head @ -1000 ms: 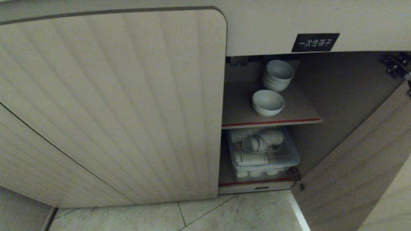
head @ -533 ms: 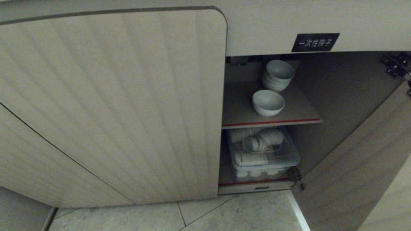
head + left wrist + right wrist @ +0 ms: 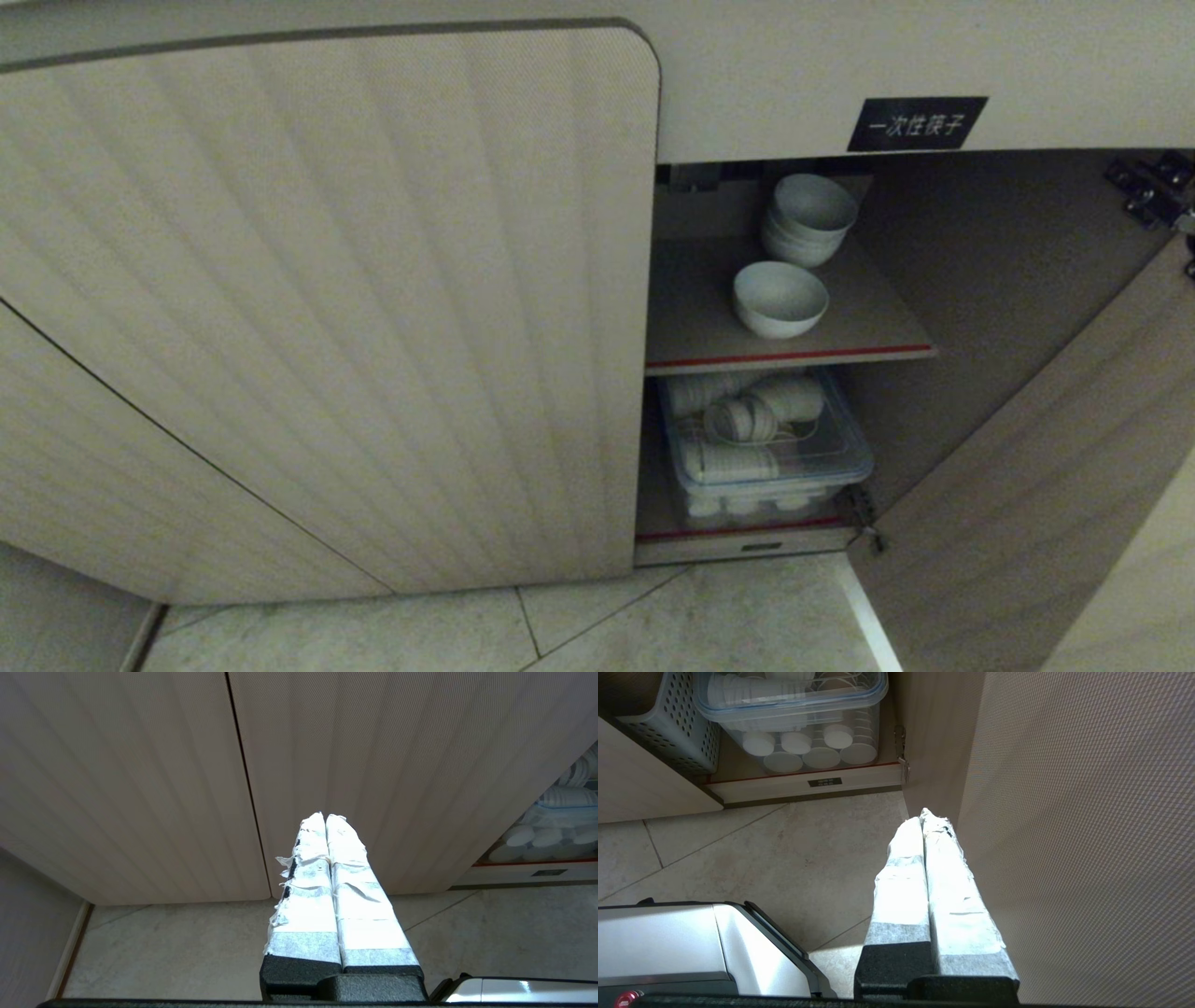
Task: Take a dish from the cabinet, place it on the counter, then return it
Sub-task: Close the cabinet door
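Both tools are hanging low by the floor, pinched closed and holding nothing: the left tool point(image 3: 325, 817) facing the shut door, the right tool point(image 3: 923, 814) beside the open door point(image 3: 1087, 835). The dish point(image 3: 780, 298) is sitting up on the shelf point(image 3: 878, 327), well above and beyond the right tool. I'm judging that a reach could clip that door or nudge the bowl stack point(image 3: 808, 219) just behind.

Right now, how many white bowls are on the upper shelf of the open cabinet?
At least 4: one bowl stands alone near the shelf's front, and a stack of about three sits behind it. The closed door may hide more.

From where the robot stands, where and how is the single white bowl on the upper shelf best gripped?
Probably the near rim of the bowl, one finger inside and one outside, coming in from the open front. It sits upright, mouth up, apart from the stack of bowls behind it.
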Controlling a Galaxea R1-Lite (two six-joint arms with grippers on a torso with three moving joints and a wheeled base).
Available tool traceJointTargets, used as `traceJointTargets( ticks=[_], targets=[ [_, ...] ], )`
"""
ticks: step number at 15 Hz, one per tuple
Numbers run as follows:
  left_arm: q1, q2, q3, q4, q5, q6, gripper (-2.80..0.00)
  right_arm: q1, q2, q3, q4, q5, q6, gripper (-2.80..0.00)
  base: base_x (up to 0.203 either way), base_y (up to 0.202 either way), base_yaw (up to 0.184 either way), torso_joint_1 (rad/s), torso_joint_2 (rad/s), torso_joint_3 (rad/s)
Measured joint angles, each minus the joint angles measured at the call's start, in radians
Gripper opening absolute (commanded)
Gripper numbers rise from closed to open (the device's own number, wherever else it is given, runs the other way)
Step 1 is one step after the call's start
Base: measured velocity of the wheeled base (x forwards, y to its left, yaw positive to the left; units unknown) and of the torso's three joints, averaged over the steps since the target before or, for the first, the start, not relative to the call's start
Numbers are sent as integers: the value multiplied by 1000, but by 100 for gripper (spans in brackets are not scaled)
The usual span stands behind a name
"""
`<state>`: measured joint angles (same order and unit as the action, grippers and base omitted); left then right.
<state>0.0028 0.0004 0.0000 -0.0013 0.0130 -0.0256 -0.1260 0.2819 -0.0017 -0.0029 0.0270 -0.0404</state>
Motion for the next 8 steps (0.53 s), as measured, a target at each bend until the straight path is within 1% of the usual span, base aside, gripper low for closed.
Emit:
traceJointTargets(
  ticks=[8],
  targets=[
    [0, 0, 0, 0, 0, 0, -280, 0, 0, 0, 2, 0, -4, -280, 0, 0, 0, 0, 0, 0]
  ],
)
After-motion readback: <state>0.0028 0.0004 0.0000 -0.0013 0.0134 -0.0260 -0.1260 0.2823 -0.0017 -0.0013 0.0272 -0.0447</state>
